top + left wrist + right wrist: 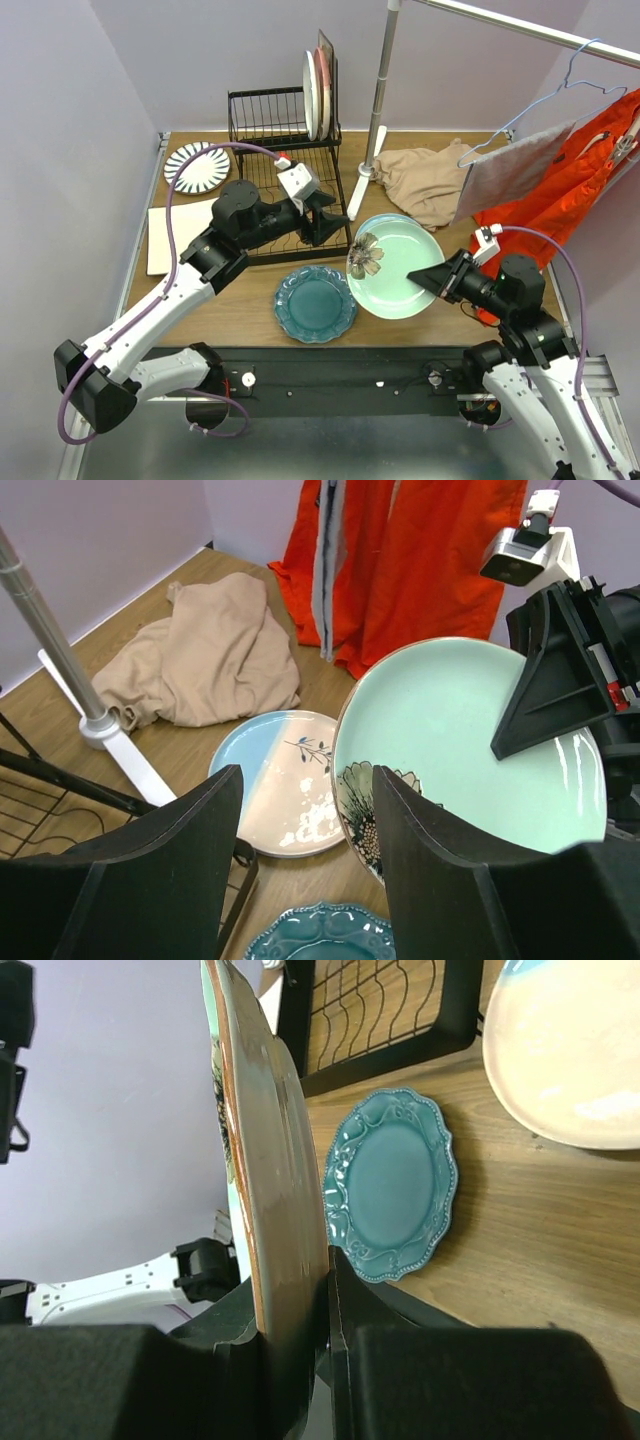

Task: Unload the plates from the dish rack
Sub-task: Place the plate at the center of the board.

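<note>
The black wire dish rack (270,135) stands at the back with a few plates (318,82) upright in its upper basket. My right gripper (432,278) is shut on the rim of a pale green floral plate (398,268), which hangs tilted above the table; the right wrist view shows that plate (265,1160) edge-on between the jaws (295,1320). Under it lies a cream-blue plate (275,780). A scalloped teal plate (315,303) lies in front of the rack, a striped plate (197,167) to its left. My left gripper (325,222) is open and empty beside the rack's right end.
A metal clothes-rail stand (378,110) rises right of the rack, with a beige cloth (420,178) at its foot. A grey cloth (515,168) and an orange garment (575,175) hang at the right. A cream square board (172,238) lies at the left.
</note>
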### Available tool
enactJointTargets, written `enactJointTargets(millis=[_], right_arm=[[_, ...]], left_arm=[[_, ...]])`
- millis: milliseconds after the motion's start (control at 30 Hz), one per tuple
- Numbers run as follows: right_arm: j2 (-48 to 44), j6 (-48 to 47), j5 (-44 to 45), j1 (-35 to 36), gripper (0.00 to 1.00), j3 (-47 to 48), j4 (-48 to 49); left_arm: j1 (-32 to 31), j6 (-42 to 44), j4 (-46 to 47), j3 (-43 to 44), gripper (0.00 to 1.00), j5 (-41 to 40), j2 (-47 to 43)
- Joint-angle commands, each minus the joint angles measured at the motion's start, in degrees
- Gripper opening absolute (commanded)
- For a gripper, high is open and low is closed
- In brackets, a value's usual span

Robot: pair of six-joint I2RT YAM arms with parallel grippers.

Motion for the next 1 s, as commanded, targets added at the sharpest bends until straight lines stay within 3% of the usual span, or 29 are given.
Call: enactJointTargets(millis=[0, 467, 800, 967], right_arm=[[-3.4, 0.3, -2.4, 0.2, 0.01, 0.9, 5.3], [-1.6, -1.3, -4.9, 0.2, 0.01, 2.8, 5.7], [-3.6, 0.2, -2.6, 0.2, 0.01, 3.6, 6.4], [-4.8, 1.3, -1.3, 0.2, 0.01, 2.9, 6.7]], left_arm=[[0.4, -1.0, 2.0, -0.4, 0.63, 4.4, 1.1], [0.4, -1.5, 4.7, -2.2, 0.63, 12.4, 4.1], [0.4, 0.2, 2.0, -2.0, 0.65, 5.9, 5.7], [0.4, 0.0, 2.0, -1.8, 0.66, 9.7, 6.9]])
